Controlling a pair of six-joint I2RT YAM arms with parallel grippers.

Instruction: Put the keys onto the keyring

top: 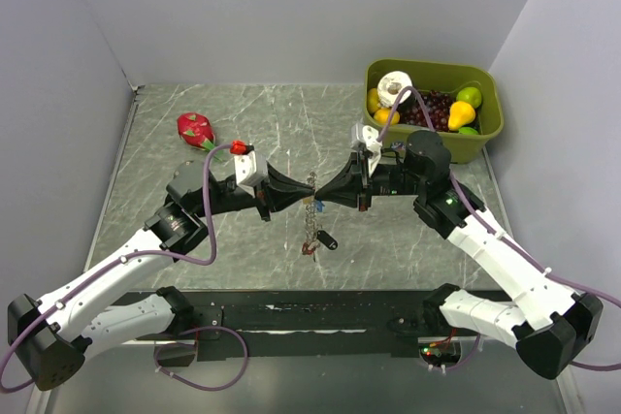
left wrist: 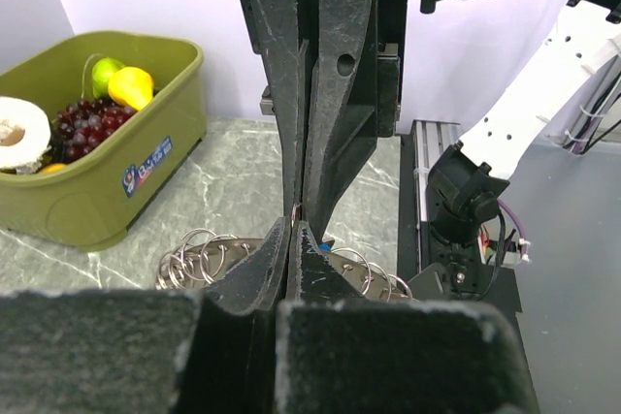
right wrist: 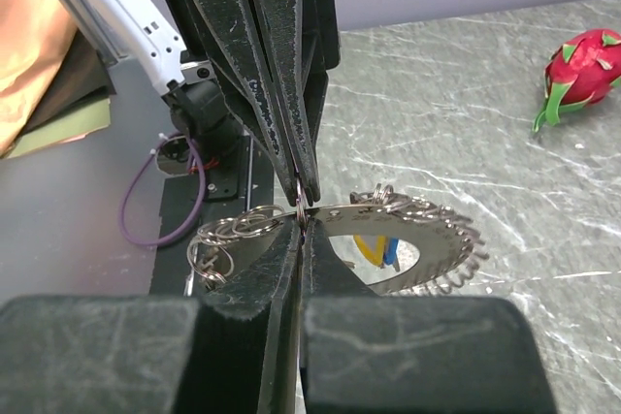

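Note:
My two grippers meet tip to tip above the table's middle. The left gripper (top: 307,186) and the right gripper (top: 317,188) are both shut. Between them hangs the keyring (right wrist: 432,230), a flat metal ring plate edged with several small split rings (left wrist: 194,254). In the right wrist view my right gripper (right wrist: 303,227) pinches the plate's rim. The left gripper's tips come from above, shut on a small split ring (right wrist: 302,203) at the same spot. Through the plate's hole shows a key's blue tag (right wrist: 390,251) beside a yellow piece. In the left wrist view my left gripper (left wrist: 294,227) is shut.
A black fob (top: 327,239) dangles below the keyring. An olive bin (top: 485,138) of toy fruit stands at the back right, close behind the right arm. A pink dragon fruit (top: 196,129) lies at the back left.

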